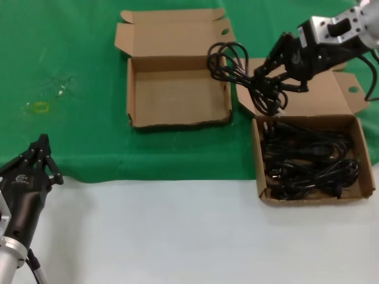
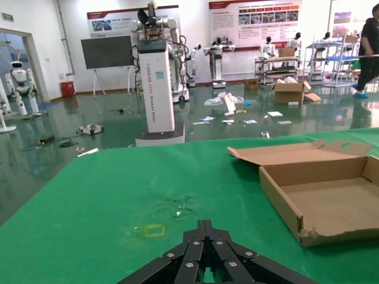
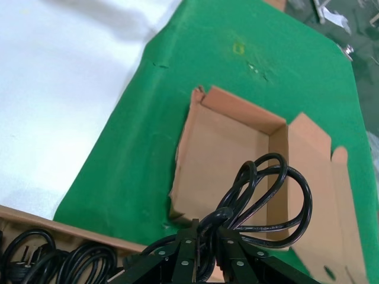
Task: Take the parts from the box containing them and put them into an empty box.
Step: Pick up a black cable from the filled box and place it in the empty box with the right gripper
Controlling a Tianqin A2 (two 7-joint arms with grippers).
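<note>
Vertical lettering runs down a white pillar (image 2: pixel 159 89) in the hall behind the surface; it seems to begin "TIANQIN", but the rest is too small to read. Red-headed wall posters (image 2: pixel 254 21) carry text too small to make out. A small white logo on the left gripper (image 1: pixel 21 180) is unreadable.

The head view looks forward and down on the counter (image 1: pixel 177 236), taking in the empty box (image 1: pixel 177 89) from above. The left wrist view sits low over the green cloth (image 2: pixel 106 195), facing level past that box (image 2: pixel 331 201) into the hall. The right wrist view hangs close above the same box (image 3: pixel 225 154), looking down.
</note>
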